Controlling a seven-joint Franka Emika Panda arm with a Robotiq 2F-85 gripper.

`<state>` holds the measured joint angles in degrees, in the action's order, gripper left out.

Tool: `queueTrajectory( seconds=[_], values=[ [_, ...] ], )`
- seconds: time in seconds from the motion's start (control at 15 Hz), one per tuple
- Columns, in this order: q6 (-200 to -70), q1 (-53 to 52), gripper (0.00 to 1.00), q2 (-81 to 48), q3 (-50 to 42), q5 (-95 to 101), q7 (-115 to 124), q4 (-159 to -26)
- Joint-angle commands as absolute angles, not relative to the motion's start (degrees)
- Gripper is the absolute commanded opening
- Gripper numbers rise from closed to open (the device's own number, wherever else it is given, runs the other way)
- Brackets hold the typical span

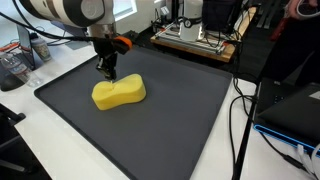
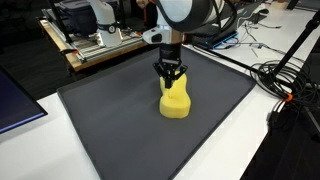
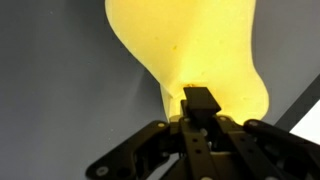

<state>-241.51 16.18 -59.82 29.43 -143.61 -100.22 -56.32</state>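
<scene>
A yellow peanut-shaped sponge (image 1: 119,93) (image 2: 175,101) lies on a dark grey mat (image 1: 170,120) (image 2: 120,120). My gripper (image 1: 107,72) (image 2: 171,78) points straight down over the narrow middle of the sponge, its fingers nearly closed. In the wrist view the fingertips (image 3: 200,100) sit right at the sponge's (image 3: 190,40) narrow middle, pinching it. Part of the sponge is between the fingers.
The mat lies on a white table (image 1: 40,150). Wooden-framed equipment (image 1: 195,38) (image 2: 95,45) stands behind the mat. Black cables (image 1: 245,110) (image 2: 285,85) trail beside it. A dark flat device (image 2: 15,105) lies at a table edge.
</scene>
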Motion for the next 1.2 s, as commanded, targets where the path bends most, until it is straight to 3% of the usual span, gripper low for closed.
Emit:
queueTrajectory(
  seconds=[0.0, 1.13],
  values=[
    [-242.80, 15.01, 0.03, -64.25, 28.52, -143.61, -100.00, -53.92],
    [-241.80, 14.08, 0.03, -63.62, 27.53, -143.65, -99.29, -55.44]
  ],
)
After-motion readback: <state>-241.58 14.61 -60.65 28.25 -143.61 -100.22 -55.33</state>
